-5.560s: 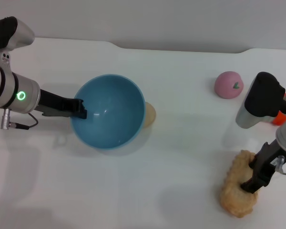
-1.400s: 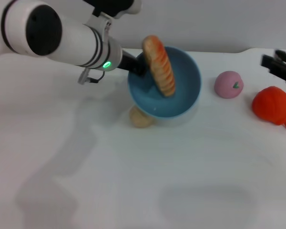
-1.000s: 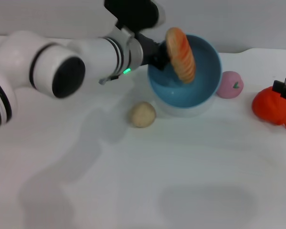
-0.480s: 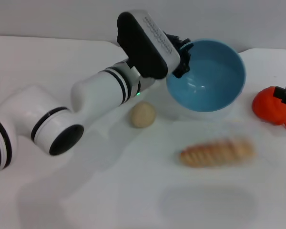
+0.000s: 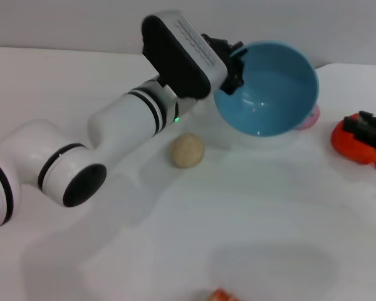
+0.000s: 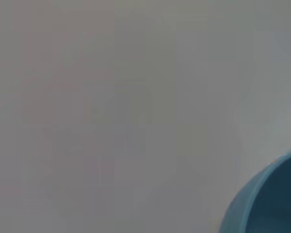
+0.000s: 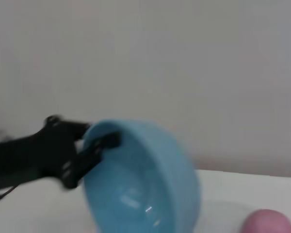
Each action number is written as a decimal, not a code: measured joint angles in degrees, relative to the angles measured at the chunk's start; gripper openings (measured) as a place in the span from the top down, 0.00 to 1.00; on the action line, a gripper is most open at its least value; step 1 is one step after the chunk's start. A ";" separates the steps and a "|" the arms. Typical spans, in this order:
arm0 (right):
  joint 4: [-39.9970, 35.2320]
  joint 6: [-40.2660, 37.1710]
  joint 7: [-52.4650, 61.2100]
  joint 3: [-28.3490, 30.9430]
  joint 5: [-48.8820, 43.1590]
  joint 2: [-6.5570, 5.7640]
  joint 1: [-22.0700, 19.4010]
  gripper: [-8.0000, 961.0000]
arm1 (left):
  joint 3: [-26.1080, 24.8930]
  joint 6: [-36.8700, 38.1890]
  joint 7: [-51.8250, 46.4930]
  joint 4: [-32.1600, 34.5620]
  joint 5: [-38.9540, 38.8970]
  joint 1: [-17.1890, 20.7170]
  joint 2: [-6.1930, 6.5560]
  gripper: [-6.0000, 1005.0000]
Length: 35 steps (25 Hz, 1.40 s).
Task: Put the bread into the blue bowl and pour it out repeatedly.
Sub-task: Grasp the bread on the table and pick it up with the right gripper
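Aloft, left pincer (image 5: 233, 63) grips tilted blue bowl (image 5: 269, 94)

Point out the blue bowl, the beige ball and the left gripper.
blue bowl (image 5: 269, 94): head view, glossy inside.
beige ball (image 5: 187, 150): head view, its middle.
left gripper (image 5: 233, 63): head view, fingers clamped on the bowl's rim.

Left pincer (image 5: 233, 63) raised, clamped shut.

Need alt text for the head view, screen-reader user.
The left gripper holds the empty blue bowl by its rim, tipped on its side above the white table. A small beige ball lies beside the arm; the bread barely shows at the near edge. The right gripper hovers over a red object at far right.
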 joint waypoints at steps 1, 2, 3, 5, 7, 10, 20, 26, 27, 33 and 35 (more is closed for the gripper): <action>-0.15 -0.76 -0.40 -1.02 0.00 -0.02 0.35 0.56 | -0.49 -0.63 -0.06 -0.31 -1.56 0.00 0.06 0.99; -0.22 -1.48 -0.50 -2.08 -0.11 -0.13 0.81 0.56 | -1.25 -1.59 -0.06 -0.66 -3.39 0.00 0.16 0.99; -0.28 -2.24 -0.54 -3.02 -0.37 -0.21 1.34 0.56 | -2.38 -2.74 -0.06 -0.98 -4.70 0.00 0.23 0.99; -0.22 -3.65 -0.53 -4.21 -1.24 -0.26 2.51 0.53 | -4.70 -4.82 -0.06 -1.66 -6.49 0.04 0.31 0.99; 0.14 -4.48 -0.30 -5.17 -2.32 -0.17 3.86 0.46 | -6.49 -5.92 -0.06 -2.00 -7.06 0.18 0.34 0.99; 0.98 -4.27 0.40 -5.97 -3.67 -0.04 5.40 0.36 | -7.79 -6.81 -0.06 -2.12 -7.19 0.58 0.40 0.99; 0.77 -5.66 3.98 -8.93 -7.47 -0.23 7.38 0.32 | -11.79 -11.84 -0.04 -5.02 -7.29 2.71 0.65 0.99; -3.25 -8.84 13.32 -15.46 -17.64 -0.17 9.38 0.32 | -27.54 -34.95 -0.03 -13.74 -7.18 3.96 0.77 0.99; -3.92 -9.61 14.48 -16.45 -18.90 -0.19 9.81 0.32 | -30.24 -38.37 -0.03 -14.93 -7.04 3.99 0.79 0.99; -7.75 -13.88 20.61 -24.73 -24.26 -0.20 12.66 0.32 | -44.40 -58.75 -0.03 -19.48 -5.69 3.58 1.10 0.99; -8.32 -14.93 21.43 -26.87 -24.91 -0.17 13.53 0.32 | -47.62 -63.68 -0.19 -20.57 -4.45 3.72 1.13 0.99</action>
